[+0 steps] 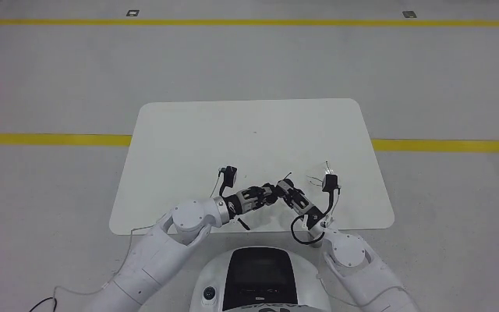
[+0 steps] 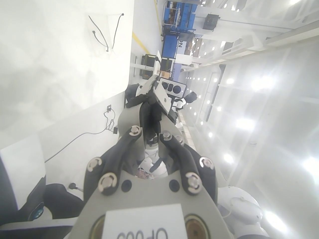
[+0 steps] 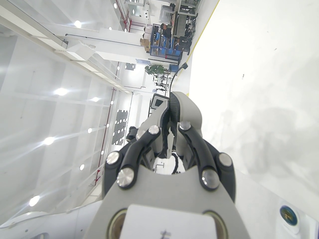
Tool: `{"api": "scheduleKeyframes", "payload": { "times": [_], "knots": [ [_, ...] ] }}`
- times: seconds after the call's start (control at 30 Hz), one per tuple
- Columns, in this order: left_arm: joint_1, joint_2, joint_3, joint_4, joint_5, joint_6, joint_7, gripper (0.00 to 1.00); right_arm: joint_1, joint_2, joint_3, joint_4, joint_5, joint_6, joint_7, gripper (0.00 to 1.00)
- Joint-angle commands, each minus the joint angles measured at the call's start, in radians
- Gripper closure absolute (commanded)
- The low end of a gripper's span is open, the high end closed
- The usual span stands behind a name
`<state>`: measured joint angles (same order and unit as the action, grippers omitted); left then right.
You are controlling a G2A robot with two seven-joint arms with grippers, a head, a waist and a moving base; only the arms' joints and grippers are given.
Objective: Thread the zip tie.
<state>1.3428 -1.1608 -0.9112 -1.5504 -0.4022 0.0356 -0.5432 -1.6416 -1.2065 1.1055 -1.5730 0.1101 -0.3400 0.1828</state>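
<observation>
While both grippers meet tip to tip over the front centre of the white table (image 1: 195, 140), the right gripper (image 3: 172, 100) has its fingers clamped on a black zip tie (image 3: 172, 80). Strap sticks out past the fingertips and curves away, with the head at the free end, off the table surface. Left gripper (image 2: 149, 100): fingers look pressed together with the dark pads meeting, can't tell if anything sits between them. From the left wrist, the right gripper is just beyond the left one's tips, close enough that I can't tell touching from apart. Three loose zip ties (image 2: 98, 30) lie flat on a clear sheet (image 2: 104, 19) on the table, off to the right of the grippers, apart from both
</observation>
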Motion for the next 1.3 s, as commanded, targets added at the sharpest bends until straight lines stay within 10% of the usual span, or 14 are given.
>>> {"api": "scheduleKeyframes", "payload": {
  "times": [0.0,0.03,0.07,0.1,0.97,1.27],
  "knots": [
    [-0.001,0.0,0.001,0.002,-0.001,0.0,-0.001,1.0,0.0,-0.001,0.001,-0.001,0.001,0.0,0.003,0.85],
    [-0.001,0.001,0.0,0.003,-0.002,-0.001,-0.002,1.0,0.001,-0.001,0.003,0.0,0.003,0.0,0.006,0.6],
    [-0.002,0.001,0.0,0.003,-0.003,-0.003,-0.002,1.0,0.001,-0.002,0.004,0.001,0.005,0.0,0.009,0.05],
    [-0.002,0.001,-0.001,0.004,-0.004,-0.004,-0.004,1.0,0.002,-0.002,0.006,0.003,0.007,0.0,0.013,0.0],
    [0.018,0.031,-0.059,-0.006,-0.015,0.035,-0.132,1.0,-0.012,0.008,0.099,0.009,-0.004,0.003,0.067,0.0],
    [0.004,0.062,-0.127,0.04,-0.05,0.032,-0.375,1.0,0.037,0.035,0.199,0.094,0.211,0.0,0.55,0.0]
  ]
}}
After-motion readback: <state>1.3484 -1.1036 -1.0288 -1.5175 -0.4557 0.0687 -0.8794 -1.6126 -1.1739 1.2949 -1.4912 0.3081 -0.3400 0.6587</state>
